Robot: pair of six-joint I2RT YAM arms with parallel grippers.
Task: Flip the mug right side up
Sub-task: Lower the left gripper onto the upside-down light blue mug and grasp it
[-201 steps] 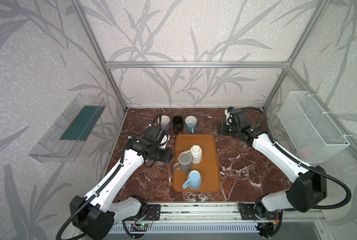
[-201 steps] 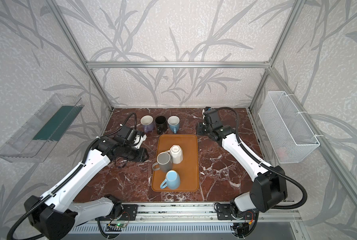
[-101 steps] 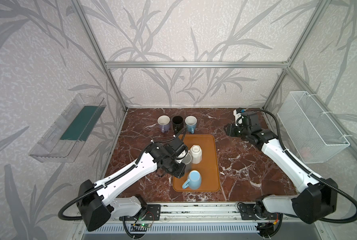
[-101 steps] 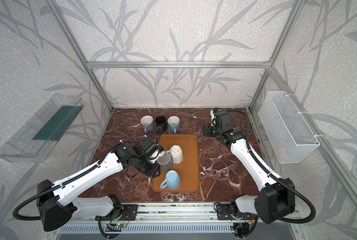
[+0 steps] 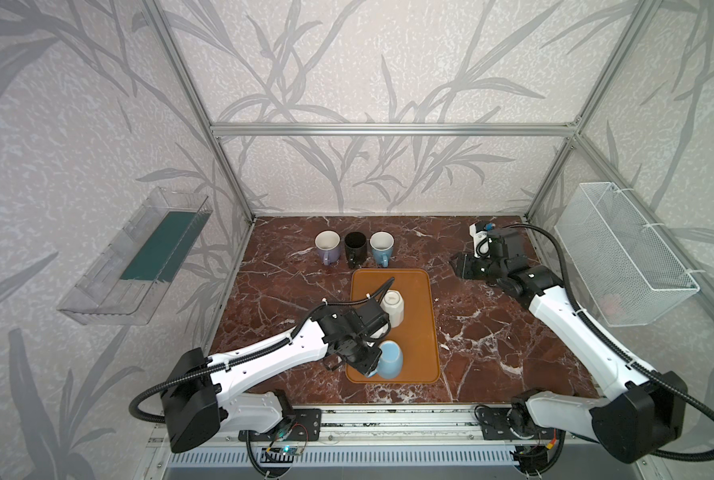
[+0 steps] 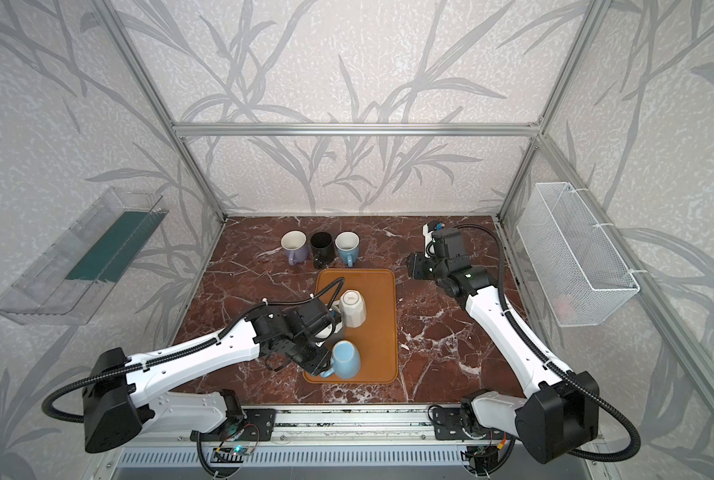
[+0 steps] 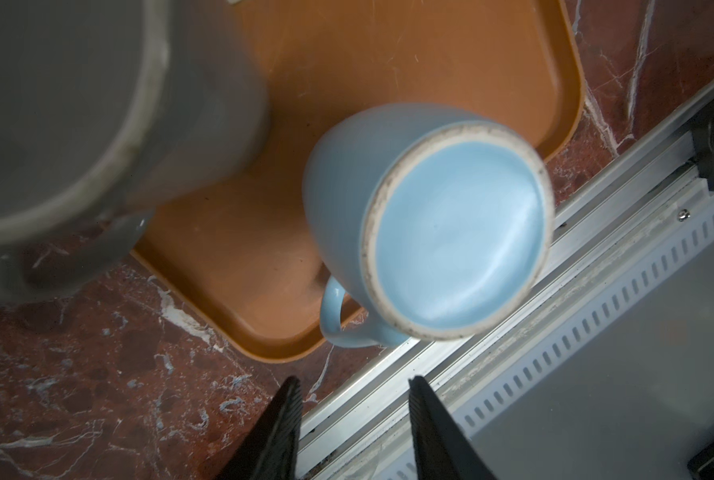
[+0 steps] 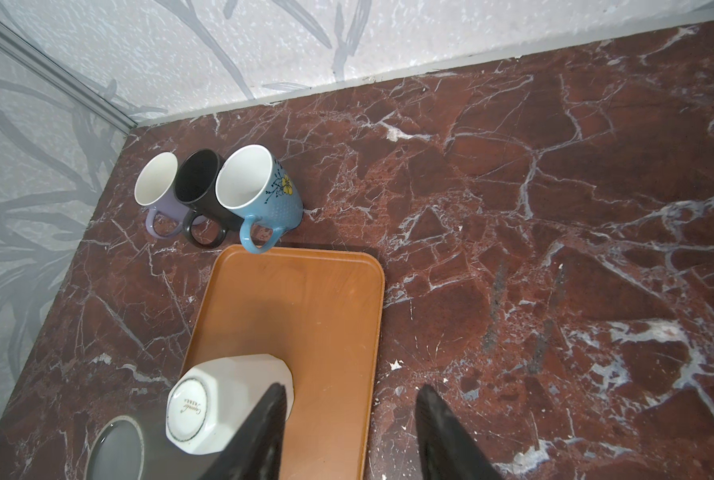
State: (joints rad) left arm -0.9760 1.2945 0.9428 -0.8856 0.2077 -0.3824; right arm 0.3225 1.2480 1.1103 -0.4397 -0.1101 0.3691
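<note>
- The light blue mug (image 7: 451,232) stands upside down, base up, in the front corner of the orange tray (image 7: 388,62). Its handle points toward the left arm's side, which is probably why this arm goes for it
- The left gripper (image 7: 353,379) hovers just beside that mug, over the tray edge. Its fingers are moderately apart with nothing between them, a gap that looks enough for the handle or the wall
- The grey mug (image 7: 76,104) is also base up and very near the wrist camera. In both top views the arm covers most of it, so I cannot say surely whether the arm touches it
- The white mug (image 5: 392,307) is the third inverted one, further back on the tray
- The purple mug (image 5: 327,246), black mug (image 5: 355,247) and flowered blue mug (image 5: 381,247) stand upright in a row on the table (image 5: 492,324) behind the tray, likely the place for finished ones
- The right gripper (image 8: 352,387) waits at the back right, fingers half apart and empty, out of the left arm's way
- One second before, the left arm was beside the tray's left edge, then over the grey mug. Now it has come forward to the light blue mug, and the right arm has drawn back to the right. No mug has moved
</note>
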